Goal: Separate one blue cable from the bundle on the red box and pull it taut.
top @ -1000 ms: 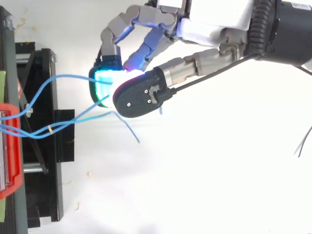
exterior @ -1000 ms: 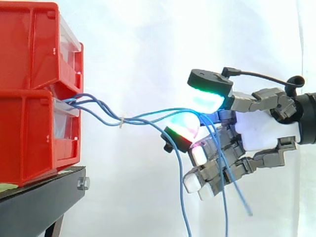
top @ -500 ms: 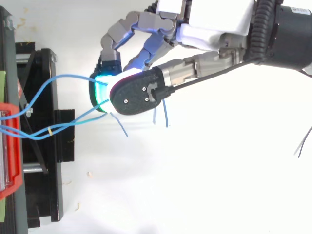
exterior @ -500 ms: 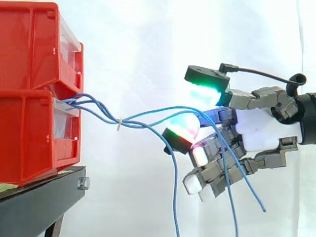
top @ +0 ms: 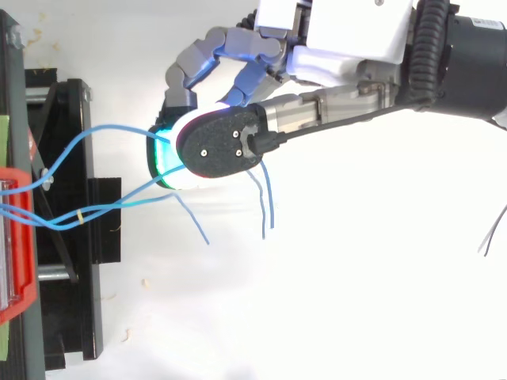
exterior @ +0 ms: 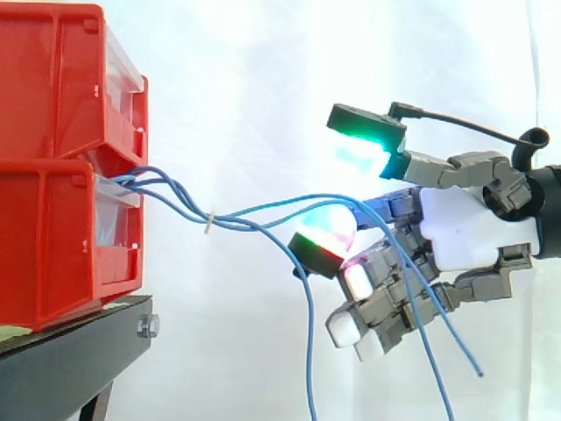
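Several blue cables (exterior: 172, 195) leave the lower red bin (exterior: 53, 254) and are bound by a small pale tie (exterior: 209, 222), also visible from above (top: 81, 212). Past the tie they fan out toward my hand (exterior: 465, 228). Two strands (exterior: 289, 203) run through the gap between the raised thumb pad (exterior: 366, 140), glowing green, and a finger pad (exterior: 323, 235) below it, touching neither pad firmly. They drape over the half-curled fingers and their loose ends (exterior: 456, 351) dangle. Another strand (exterior: 308, 351) hangs straight down before the hand. From above, the thumb (top: 222, 146) covers where the strands enter.
Two red bins (exterior: 61, 79) are stacked on a black stand (exterior: 70, 351) at the left, before a white curtain. From above, the stand (top: 71, 237) and the bin's rim (top: 16, 237) lie at the left edge; white floor lies under the hand.
The thumb has lifted away from the finger pad, widening the gap around the strands. The dangling cable ends have swung to the right. The hand has drifted slightly.
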### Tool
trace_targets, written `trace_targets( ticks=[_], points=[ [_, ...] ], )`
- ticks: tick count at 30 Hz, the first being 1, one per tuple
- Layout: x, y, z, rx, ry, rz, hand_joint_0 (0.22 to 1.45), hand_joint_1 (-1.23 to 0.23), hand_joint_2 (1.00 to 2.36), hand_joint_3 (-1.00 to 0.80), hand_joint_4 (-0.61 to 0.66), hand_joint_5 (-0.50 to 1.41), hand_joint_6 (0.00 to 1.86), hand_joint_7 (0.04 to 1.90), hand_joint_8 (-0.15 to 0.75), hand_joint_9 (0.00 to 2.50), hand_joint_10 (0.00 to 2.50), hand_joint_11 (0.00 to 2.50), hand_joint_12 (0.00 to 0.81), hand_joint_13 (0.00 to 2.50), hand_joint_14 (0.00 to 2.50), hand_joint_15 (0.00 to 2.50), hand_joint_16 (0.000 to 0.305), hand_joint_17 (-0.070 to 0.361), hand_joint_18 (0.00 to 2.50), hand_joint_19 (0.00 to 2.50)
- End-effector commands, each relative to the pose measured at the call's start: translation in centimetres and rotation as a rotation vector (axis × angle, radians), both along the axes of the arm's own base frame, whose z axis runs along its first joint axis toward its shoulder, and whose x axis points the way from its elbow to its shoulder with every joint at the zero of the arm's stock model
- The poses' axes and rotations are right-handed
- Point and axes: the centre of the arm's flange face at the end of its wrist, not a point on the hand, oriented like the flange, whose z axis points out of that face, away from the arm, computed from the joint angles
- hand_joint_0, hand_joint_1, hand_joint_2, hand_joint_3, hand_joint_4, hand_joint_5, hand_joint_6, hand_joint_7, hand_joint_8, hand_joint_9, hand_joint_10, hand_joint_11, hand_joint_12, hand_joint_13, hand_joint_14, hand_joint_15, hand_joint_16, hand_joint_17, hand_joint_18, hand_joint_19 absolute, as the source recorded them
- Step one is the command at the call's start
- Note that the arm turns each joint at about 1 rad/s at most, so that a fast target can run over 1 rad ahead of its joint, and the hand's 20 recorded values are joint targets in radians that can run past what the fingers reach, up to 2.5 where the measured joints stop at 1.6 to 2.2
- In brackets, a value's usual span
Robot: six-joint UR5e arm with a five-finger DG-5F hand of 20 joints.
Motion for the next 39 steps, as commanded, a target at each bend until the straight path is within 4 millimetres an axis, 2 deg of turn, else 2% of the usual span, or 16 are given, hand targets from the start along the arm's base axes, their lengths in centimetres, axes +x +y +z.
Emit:
trace_targets(
  ticks=[1,4,11,13,14,16,21,26,30,34,37,39],
  points=[
    [-0.02,0.13,-0.05,0.002,0.003,0.001,0.42,-0.53,1.0,-0.5,0.09,-0.13,0.9,0.86,0.261,0.98,0.02,0.46,0.38,0.77,0.02,0.44,0.057,0.128,0.61,0.51],
    [-0.06,0.12,-0.08,0.002,0.006,0.001,0.43,-0.62,1.0,-0.5,0.08,-0.14,0.91,0.85,0.247,0.93,0.02,0.48,0.373,0.76,0.02,0.44,0.056,0.125,0.6,0.51],
    [-0.08,0.12,-0.05,0.009,0.008,0.0,0.45,-0.7,1.0,-0.5,0.07,-0.15,0.91,0.86,0.235,0.91,0.02,0.49,0.357,0.74,0.02,0.43,0.053,0.119,0.58,0.51],
    [-0.15,0.12,-0.14,0.01,0.012,0.0,0.53,-0.72,1.0,-0.48,0.05,-0.15,0.91,0.91,0.211,0.9,0.02,0.5,0.332,0.72,0.02,0.44,0.047,0.107,0.55,0.53],
    [-0.15,0.12,-0.14,0.01,0.012,0.0,0.52,-0.72,1.0,-0.46,0.05,-0.15,0.91,0.91,0.212,0.9,0.02,0.5,0.332,0.72,0.02,0.44,0.047,0.107,0.55,0.53],
    [-0.15,0.12,-0.14,0.01,0.012,0.0,0.59,-0.74,1.02,-0.27,0.03,-0.15,0.92,0.97,0.2,0.9,0.02,0.51,0.319,0.72,0.02,0.44,0.044,0.1,0.54,0.54],
    [-0.13,0.14,-0.08,0.01,0.013,0.002,0.61,-0.76,1.02,-0.18,-0.03,-0.15,0.94,0.96,0.201,0.9,0.02,0.51,0.316,0.72,0.02,0.45,0.044,0.099,0.55,0.53],
    [-0.15,0.25,-0.15,0.01,0.014,0.003,0.65,-0.78,1.02,-0.27,-0.05,-0.16,0.95,0.89,0.185,0.87,0.02,0.51,0.312,0.71,0.02,0.44,0.044,0.099,0.56,0.5],
    [-0.15,0.25,-0.15,0.01,0.014,0.003,0.69,-0.83,1.0,-0.5,-0.09,-0.16,0.94,0.84,0.169,0.85,0.02,0.49,0.302,0.7,0.02,0.42,0.044,0.099,0.56,0.46],
    [-0.19,0.06,-0.17,0.012,0.015,0.004,0.7,-0.86,1.0,-0.5,-0.17,-0.17,0.94,0.86,0.155,0.85,0.02,0.49,0.296,0.71,0.02,0.39,0.042,0.095,0.59,0.42],
    [-0.27,0.13,-0.23,0.012,0.023,0.012,0.69,-0.87,1.0,-0.5,-0.15,-0.17,0.95,0.82,0.152,0.85,0.02,0.5,0.294,0.72,0.02,0.39,0.042,0.095,0.6,0.42],
    [-0.27,0.15,-0.23,0.013,0.023,0.014,0.61,-0.86,1.0,-0.5,-0.06,-0.16,0.94,0.84,0.16,0.88,0.02,0.51,0.294,0.72,0.02,0.4,0.042,0.095,0.59,0.44]
  ],
)
